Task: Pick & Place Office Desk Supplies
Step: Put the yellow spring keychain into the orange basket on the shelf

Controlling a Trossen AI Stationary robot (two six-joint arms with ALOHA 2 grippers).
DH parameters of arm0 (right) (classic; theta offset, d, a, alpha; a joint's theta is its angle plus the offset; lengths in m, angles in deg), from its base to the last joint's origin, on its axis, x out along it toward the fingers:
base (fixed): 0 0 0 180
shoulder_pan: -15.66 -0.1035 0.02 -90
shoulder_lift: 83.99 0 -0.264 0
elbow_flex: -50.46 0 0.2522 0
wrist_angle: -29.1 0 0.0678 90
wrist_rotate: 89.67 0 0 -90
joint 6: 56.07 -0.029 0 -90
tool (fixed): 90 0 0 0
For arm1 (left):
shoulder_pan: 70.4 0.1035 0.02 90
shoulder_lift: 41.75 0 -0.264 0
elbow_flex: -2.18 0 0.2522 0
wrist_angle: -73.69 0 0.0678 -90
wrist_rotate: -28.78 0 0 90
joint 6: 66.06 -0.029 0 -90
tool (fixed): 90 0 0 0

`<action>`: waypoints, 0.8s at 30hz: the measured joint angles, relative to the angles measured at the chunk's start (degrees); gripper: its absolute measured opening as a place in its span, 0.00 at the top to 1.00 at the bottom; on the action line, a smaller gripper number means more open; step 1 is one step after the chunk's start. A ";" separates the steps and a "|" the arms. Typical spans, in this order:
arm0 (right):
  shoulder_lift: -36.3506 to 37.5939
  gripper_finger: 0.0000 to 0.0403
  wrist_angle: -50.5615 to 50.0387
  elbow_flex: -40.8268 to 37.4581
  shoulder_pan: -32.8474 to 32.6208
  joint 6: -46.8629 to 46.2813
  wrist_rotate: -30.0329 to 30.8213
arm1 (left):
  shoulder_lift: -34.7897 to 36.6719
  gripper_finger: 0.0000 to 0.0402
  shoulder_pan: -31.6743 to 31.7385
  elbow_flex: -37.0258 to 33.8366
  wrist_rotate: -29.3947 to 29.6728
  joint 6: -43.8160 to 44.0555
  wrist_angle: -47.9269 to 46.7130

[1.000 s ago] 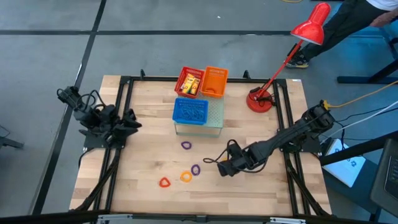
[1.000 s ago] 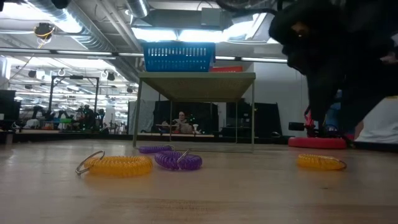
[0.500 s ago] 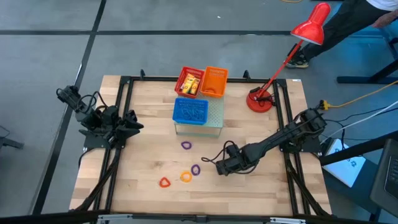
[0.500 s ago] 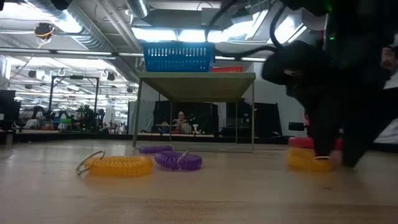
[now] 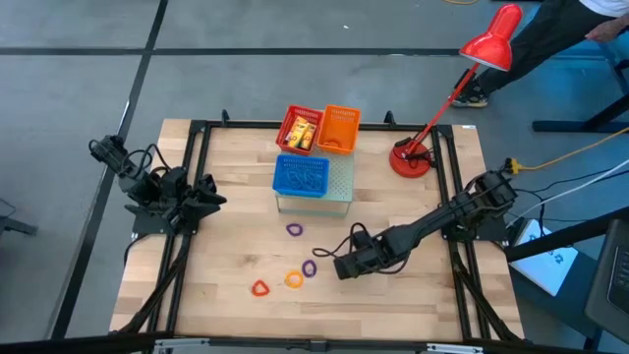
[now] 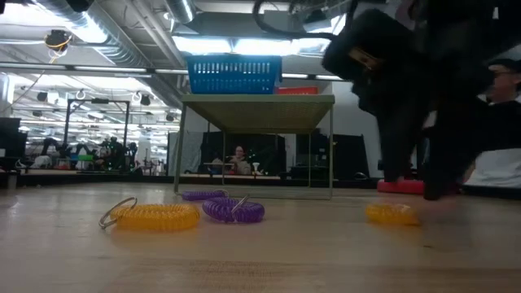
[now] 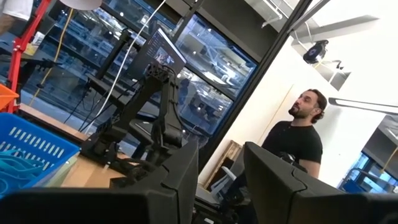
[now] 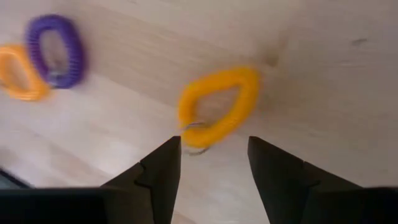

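Two fingers of right claw (image 8: 208, 177) spread, hovering just above yellow coil loop (image 8: 217, 106) lying on surface (image 5: 413, 295), at 3 o'clock from purple loop (image 5: 310, 267). Left claw (image 5: 209, 194) parked at 9 o'clock edge; grip state unclear.

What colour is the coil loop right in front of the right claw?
Yellow-orange. The coil loop lies on the wood just ahead of the open right claw; the right wrist view shows it best.

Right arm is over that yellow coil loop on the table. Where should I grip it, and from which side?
The right gripper hangs open just short of the yellow loop, which lies flat on the table. Probably best to come straight down and pinch the near end, by the small metal ring: one finger inside the loop, one outside. The coil looks too wide to span.
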 joint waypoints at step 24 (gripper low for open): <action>-3.44 0.71 -5.06 0.59 1.02 -3.16 0.71 | 0.00 0.69 0.00 0.00 0.04 0.35 -0.37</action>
